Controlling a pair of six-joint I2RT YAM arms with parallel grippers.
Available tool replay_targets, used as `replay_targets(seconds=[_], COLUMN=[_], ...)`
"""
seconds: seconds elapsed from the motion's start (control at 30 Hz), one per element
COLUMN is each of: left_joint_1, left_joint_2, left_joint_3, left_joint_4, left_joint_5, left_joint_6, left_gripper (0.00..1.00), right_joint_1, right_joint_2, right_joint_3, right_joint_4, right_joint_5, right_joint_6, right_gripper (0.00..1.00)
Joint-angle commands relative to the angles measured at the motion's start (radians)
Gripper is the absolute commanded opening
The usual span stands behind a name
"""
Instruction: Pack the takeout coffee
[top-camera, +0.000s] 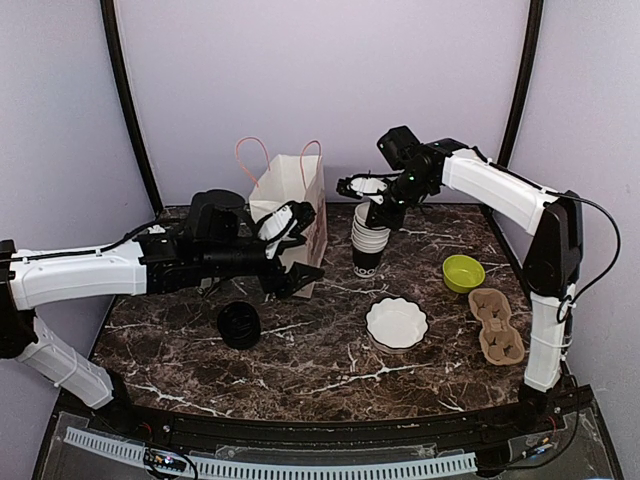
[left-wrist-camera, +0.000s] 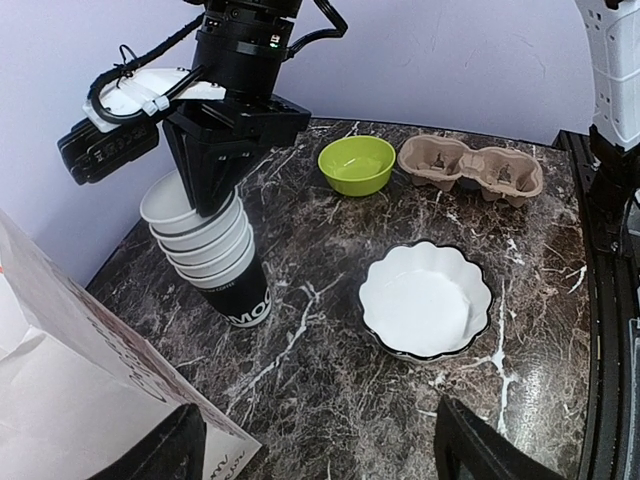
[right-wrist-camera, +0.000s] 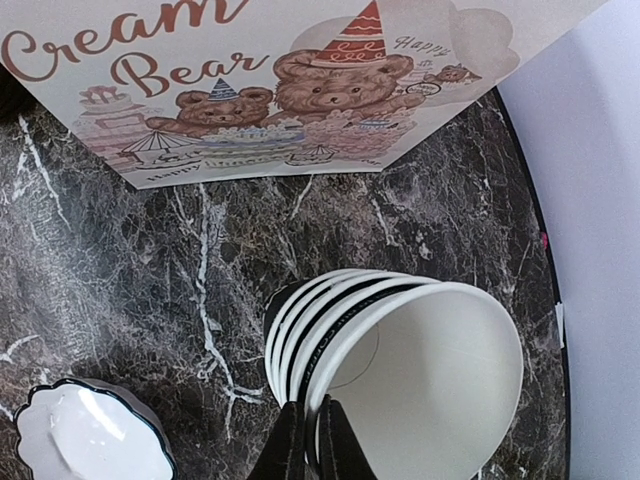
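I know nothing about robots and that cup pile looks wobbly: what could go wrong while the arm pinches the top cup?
1. The right tool is shut on just the thin rim of the top white-lined paper cup; it may slip or crumple.
2. The cups nest closely, so lifting might drag up several from the stack of black paper cups.
3. A sideways pull could topple the stack toward the white scalloped dish.

Soft, even light, faint shadows on the table (top-camera: 300, 370); wrist views' edges perhaps slightly warped.
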Motion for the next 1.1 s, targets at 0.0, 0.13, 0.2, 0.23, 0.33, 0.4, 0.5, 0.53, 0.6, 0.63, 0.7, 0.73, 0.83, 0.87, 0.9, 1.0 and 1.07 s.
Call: replay_targets(seconds=[0.0,0.13,0.2,0.23,0.33,0.4,0.5,0.53,0.6,0.63,0.7,0.73,0.83,0.87,0.9,1.0,1.07], left_joint_1=[-0.01,-0.018,-0.022,-0.023,-0.027,-0.031,-0.034,-0.037,-0.038,-0.039,-0.041,-0.042,-0.047,-0.049,-0.049,-0.052,-0.053], left_joint_2=[0.001,0.006,0.008,0.008,0.014,0.016,0.016,0.017,0.019,0.018,0.02,0.02,0.024,0.024,0.025,0.027,0.028], left_joint_3=[0.009,0.009,0.009,0.01,0.009,0.011,0.009,0.009,0.009,0.009,0.009,0.009,0.009,0.01,0.01,0.01,0.01], left_joint_4=[-0.012,-0.015,-0.016,-0.016,-0.017,-0.018,-0.02,-0.019,-0.02,-0.021,-0.022,-0.022,-0.023,-0.023,-0.024,-0.025,-0.025], left_joint_5=[-0.007,-0.018,-0.021,-0.022,-0.026,-0.029,-0.034,-0.035,-0.038,-0.039,-0.042,-0.042,-0.047,-0.046,-0.047,-0.05,-0.055], left_joint_6=[0.015,0.023,0.027,0.027,0.029,0.031,0.033,0.034,0.036,0.036,0.038,0.039,0.042,0.043,0.044,0.045,0.047], left_gripper=[0.81,0.81,0.81,0.81,0.81,0.81,0.81,0.81,0.81,0.81,0.81,0.81,0.81,0.81,0.81,0.81,0.81], right_joint_1=[0.006,0.005,0.006,0.006,0.006,0.005,0.005,0.006,0.005,0.005,0.006,0.005,0.004,0.003,0.001,-0.018,-0.046], right_joint_2=[0.013,0.022,0.022,0.022,0.02,0.022,0.024,0.025,0.027,0.028,0.027,0.026,0.021,0.019,0.019,0.029,0.023], right_joint_3=[0.013,0.012,0.009,0.009,0.01,0.011,0.007,0.008,0.011,0.012,0.015,0.016,0.022,0.024,0.028,0.072,0.102], right_joint_4=[-0.005,-0.016,-0.015,-0.015,-0.016,-0.015,-0.015,-0.015,-0.019,-0.019,-0.022,-0.023,-0.023,-0.02,-0.017,-0.036,-0.035], right_joint_5=[-0.001,-0.001,-0.002,-0.004,-0.003,0.006,0.013,0.013,0.008,0.006,0.002,0.0,0.004,0.011,0.023,0.065,0.089], right_joint_6=[0.019,0.027,0.028,0.03,0.033,0.036,0.037,0.038,0.041,0.041,0.041,0.04,0.035,0.034,0.032,0.018,0.004], right_gripper=[0.07,0.08,0.07,0.06,0.06,0.13,0.14,0.13,0.11,0.1,0.07,0.06,0.0,0.0,0.0,0.0,0.0])
